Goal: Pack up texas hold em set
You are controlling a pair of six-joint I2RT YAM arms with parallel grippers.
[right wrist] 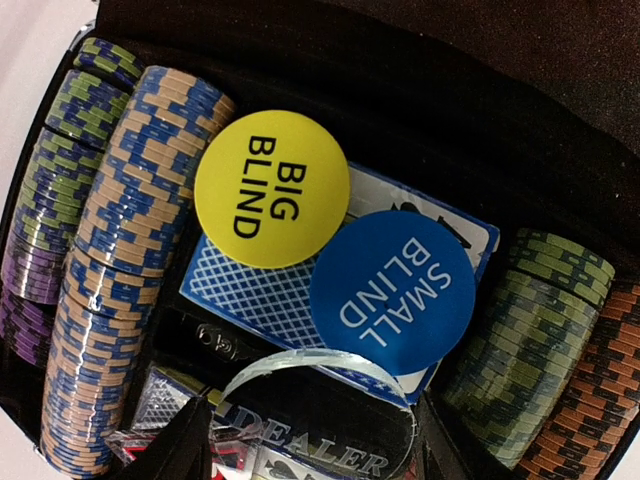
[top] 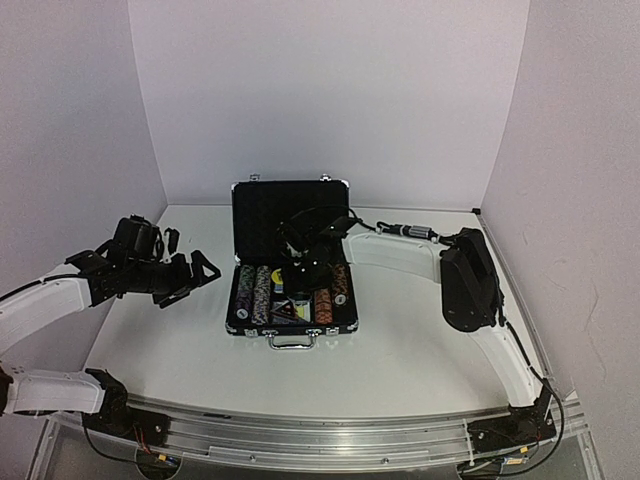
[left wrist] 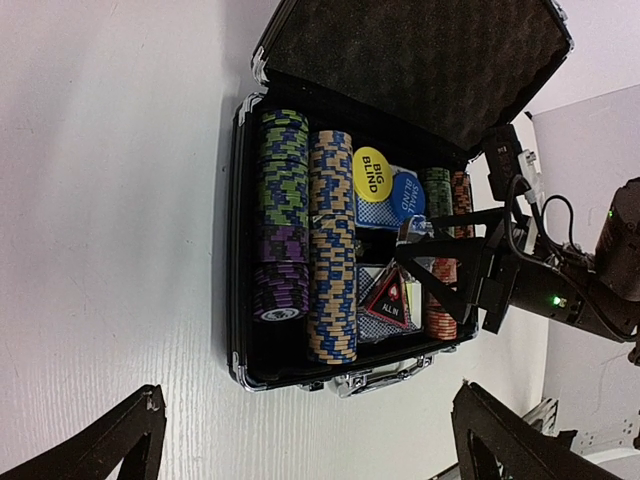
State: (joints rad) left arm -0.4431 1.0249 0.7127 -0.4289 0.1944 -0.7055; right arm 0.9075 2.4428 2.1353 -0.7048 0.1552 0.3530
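Observation:
The black silver-edged briefcase [top: 262,212] lies open mid-table, lid up. It holds rows of striped poker chips [left wrist: 331,250], a blue card deck [right wrist: 255,285], a yellow "BIG BLIND" disc [right wrist: 271,188], a blue "SMALL BLIND" disc [right wrist: 392,291] and a dark triangular "ALL IN" marker [left wrist: 388,300]. My right gripper [right wrist: 315,425] hovers over the case's middle compartment, shut on the clear "DEALER" disc [right wrist: 320,395], which lies roughly flat between its fingers. My left gripper [top: 192,280] hangs open and empty left of the case, apart from it.
The case's metal handle [top: 291,341] faces the near edge of the white table [top: 400,350]. White walls close in at the back and both sides. The right arm [top: 468,280] reaches in from the right over the table.

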